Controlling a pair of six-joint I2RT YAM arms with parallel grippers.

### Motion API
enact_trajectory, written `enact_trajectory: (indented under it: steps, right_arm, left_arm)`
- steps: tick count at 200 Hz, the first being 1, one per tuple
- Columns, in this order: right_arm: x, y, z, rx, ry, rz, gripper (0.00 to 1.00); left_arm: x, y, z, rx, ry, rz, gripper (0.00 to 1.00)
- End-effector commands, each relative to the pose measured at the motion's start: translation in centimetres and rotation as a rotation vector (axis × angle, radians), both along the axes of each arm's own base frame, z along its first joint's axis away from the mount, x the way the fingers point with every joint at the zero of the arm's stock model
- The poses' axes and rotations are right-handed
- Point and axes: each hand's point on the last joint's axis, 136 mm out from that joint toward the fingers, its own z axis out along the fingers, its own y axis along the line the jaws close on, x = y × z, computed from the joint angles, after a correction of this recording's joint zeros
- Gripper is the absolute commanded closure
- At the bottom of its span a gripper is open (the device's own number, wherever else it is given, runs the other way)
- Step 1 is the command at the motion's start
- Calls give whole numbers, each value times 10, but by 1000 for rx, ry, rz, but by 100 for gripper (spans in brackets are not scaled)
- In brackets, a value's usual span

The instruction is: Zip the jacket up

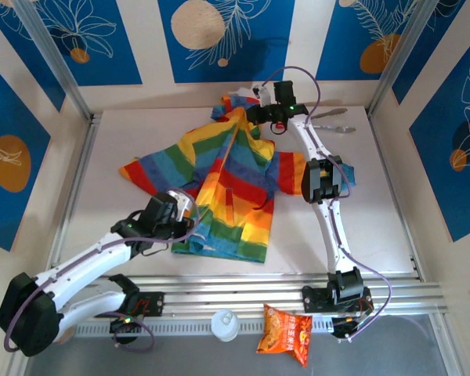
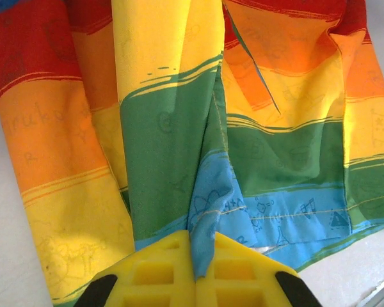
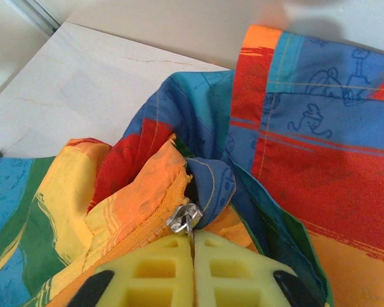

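Observation:
The rainbow-striped jacket (image 1: 227, 188) lies spread on the white table, hood toward the back wall. My left gripper (image 1: 189, 210) is at its bottom hem, shut on a fold of blue hem fabric (image 2: 208, 211); the yellow fingertips (image 2: 160, 268) press together on it. My right gripper (image 1: 258, 112) is up at the collar, shut on the metal zipper pull (image 3: 184, 216) at the top of the orange zipper tape (image 3: 134, 240). The slider sits just beyond the yellow fingertips (image 3: 237, 265), against the blue collar edge. The hood (image 3: 307, 128) lies beyond.
Metal tongs (image 1: 330, 120) lie at the back right of the table. A snack bag (image 1: 286, 333) and a white lid (image 1: 225, 323) sit in front of the aluminium rails (image 1: 298, 282) at the near edge. A metal frame post (image 1: 59, 63) stands at the back left.

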Motion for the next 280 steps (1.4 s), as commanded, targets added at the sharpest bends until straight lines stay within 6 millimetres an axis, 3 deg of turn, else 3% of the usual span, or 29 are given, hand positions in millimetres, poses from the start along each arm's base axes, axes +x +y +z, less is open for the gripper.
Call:
enact_trajectory:
  steps: [1,11,34,58,102,157,197,231,239,253,280]
  right_arm:
    - [25,-40,34,-47,-113,-115,83]
    - [21,-39,34,-50,-94,-112,75]
    - [10,-37,31,-83,-51,-109,62]
    - [-3,-39,36,-123,-20,-116,59]
    - [-39,-39,63,-147,28,-106,60]
    - [-107,-39,88,-162,1,-110,46]
    - [-171,-51,101,-145,-41,-127,41]
    - [-224,-80,100,-177,-105,-205,38]
    - [-238,-90,99,-185,-121,-231,37]
    - [-256,-102,96,-191,-147,-266,37]
    - [-283,-136,85,-194,-205,-389,28]
  left_arm:
    - [-16,8,-21,23,105,13,98]
    - [-15,12,-24,30,106,39,85]
    - [-12,20,-23,46,90,97,68]
    - [-11,36,-13,73,55,160,54]
    - [-14,58,27,61,-75,212,47]
    - [2,75,97,88,-300,223,36]
    - [35,73,134,165,-420,183,21]
    - [76,74,149,74,-489,207,5]
    - [85,74,149,41,-495,206,0]
    - [100,78,142,11,-491,220,0]
    - [121,102,122,-6,-501,298,0]
